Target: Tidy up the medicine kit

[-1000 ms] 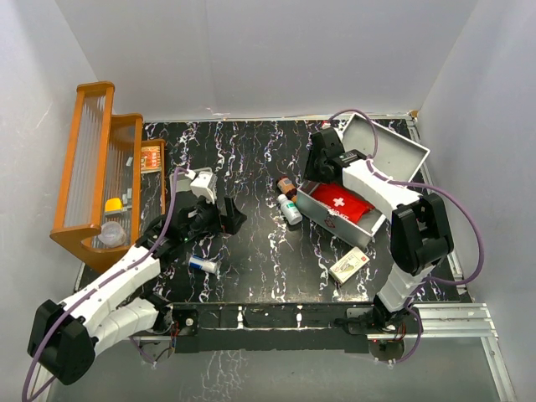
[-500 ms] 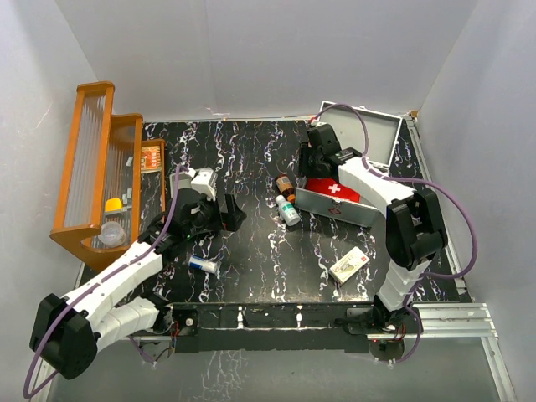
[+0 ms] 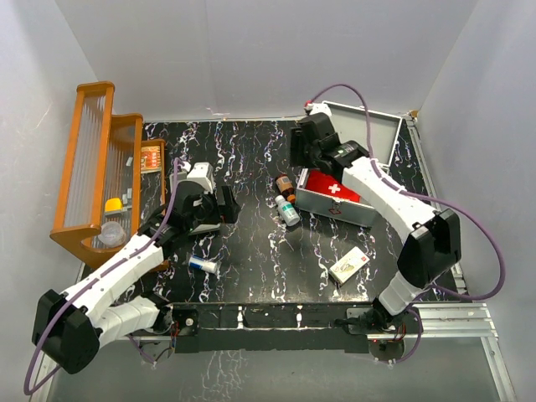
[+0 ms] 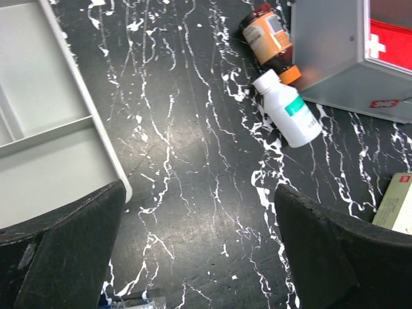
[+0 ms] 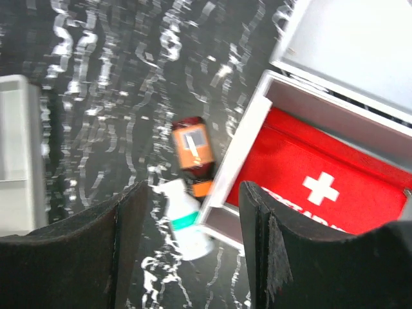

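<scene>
The rectangular light-grey metal medicine kit [image 3: 335,207] sits open on the black, white-veined table [image 3: 251,159], toward its far right corner. Its hinged lid [image 3: 373,138] is tipped back toward the far edge, and a red pouch with a white cross [image 3: 331,186] lies inside. The right gripper [image 5: 193,212] hovers above the kit's left end, its fingers spread wide and holding nothing. An amber bottle with an orange label [image 3: 286,183] and a white bottle with a green band [image 3: 290,209] lie on their sides just beside the kit's left wall. Over the table's left half, the left gripper [image 4: 199,193] hangs wide open and empty beside a shallow grey divided tray [image 4: 45,129]. A small cardboard box [image 3: 349,265] lies near the front edge, and a wooden rack [image 3: 84,167] lines the left edge.
</scene>
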Robot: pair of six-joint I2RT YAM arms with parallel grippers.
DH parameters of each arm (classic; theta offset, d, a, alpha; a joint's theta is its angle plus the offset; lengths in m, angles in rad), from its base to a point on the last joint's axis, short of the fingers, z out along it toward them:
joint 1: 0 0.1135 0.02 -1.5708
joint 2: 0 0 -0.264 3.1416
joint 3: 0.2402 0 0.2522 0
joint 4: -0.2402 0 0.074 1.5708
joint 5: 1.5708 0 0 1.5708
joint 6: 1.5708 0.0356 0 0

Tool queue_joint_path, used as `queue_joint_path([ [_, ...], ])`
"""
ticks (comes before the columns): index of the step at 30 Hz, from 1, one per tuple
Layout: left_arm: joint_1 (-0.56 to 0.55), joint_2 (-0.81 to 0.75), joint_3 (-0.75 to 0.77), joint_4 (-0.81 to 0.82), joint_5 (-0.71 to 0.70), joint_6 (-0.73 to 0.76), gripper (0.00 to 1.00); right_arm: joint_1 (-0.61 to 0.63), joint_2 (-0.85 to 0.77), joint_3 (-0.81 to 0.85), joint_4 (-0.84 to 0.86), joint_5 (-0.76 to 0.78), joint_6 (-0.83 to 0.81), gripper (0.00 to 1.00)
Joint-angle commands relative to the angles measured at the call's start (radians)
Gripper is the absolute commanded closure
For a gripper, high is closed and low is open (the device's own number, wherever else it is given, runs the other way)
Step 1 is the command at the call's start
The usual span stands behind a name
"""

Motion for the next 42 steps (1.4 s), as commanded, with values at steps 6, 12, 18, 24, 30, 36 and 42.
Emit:
queue_joint_path([
  [6, 0.000, -0.022, 0.096, -0.214, -0.210, -0.088, 0.01, 0.151, 0.218, 0.226, 0.011, 0.097, -0.119, 0.39],
  [12, 0.004, -0.092, 0.090, -0.305, -0.312, -0.177, 0.01, 0.150, 0.433, 0.385, -0.089, 0.155, -0.108, 0.38],
  [18, 0.006, -0.143, 0.064, -0.296, -0.320, -0.189, 0.01, 0.139, 0.523, 0.416, -0.119, 0.229, -0.103, 0.38],
  [24, 0.016, -0.100, 0.069, -0.280, -0.244, -0.181, 0.07, 0.127, 0.599, 0.423, -0.124, 0.181, -0.151, 0.47],
  [30, 0.040, -0.015, 0.096, -0.293, -0.199, -0.204, 0.10, 0.119, 0.629, 0.426, -0.124, 0.140, -0.170, 0.50],
  [36, 0.085, 0.074, 0.091, -0.247, -0.115, -0.183, 0.10, 0.105, 0.641, 0.427, -0.117, 0.138, -0.188, 0.52],
  [42, 0.106, 0.187, 0.118, -0.201, -0.086, -0.127, 0.10, 0.094, 0.669, 0.453, -0.104, 0.123, -0.237, 0.62],
])
